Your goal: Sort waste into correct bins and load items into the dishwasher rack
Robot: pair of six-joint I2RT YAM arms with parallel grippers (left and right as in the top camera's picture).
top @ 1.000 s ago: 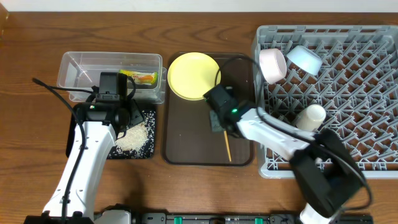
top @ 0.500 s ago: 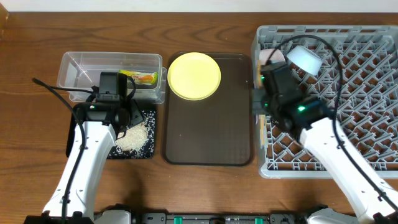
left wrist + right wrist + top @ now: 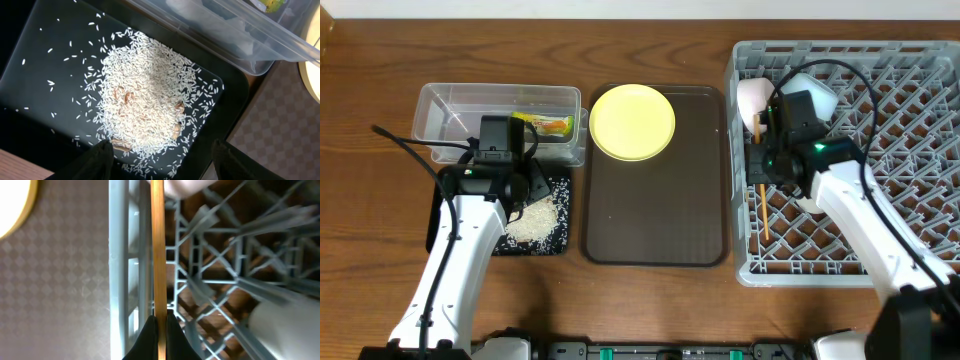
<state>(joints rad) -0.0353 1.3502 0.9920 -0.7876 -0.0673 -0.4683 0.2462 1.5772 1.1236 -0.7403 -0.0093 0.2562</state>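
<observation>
My right gripper [image 3: 160, 330] is shut on a wooden chopstick [image 3: 158, 245] and holds it over the left edge of the grey dishwasher rack [image 3: 910, 120]; the chopstick [image 3: 761, 205] shows below the gripper [image 3: 767, 150] in the overhead view. The white-pink bowl [image 3: 752, 100], light-blue bowl [image 3: 820, 90] and pale-green cup [image 3: 285, 325] sit in the rack. The yellow plate [image 3: 632, 121] lies on the brown tray [image 3: 655, 215]. My left gripper [image 3: 162, 160] is open above rice [image 3: 145, 100] in the black tray [image 3: 30, 75]. The wrapper [image 3: 548, 124] lies in the clear tub [image 3: 450, 110].
The clear tub's rim [image 3: 235, 30] runs across the top of the left wrist view. The brown tray lies between the black tray [image 3: 558, 240] and the rack. Wooden table [image 3: 370, 120] surrounds everything.
My right arm carried the chopstick from the brown tray rightward to the rack's left side. The left arm has not moved.
</observation>
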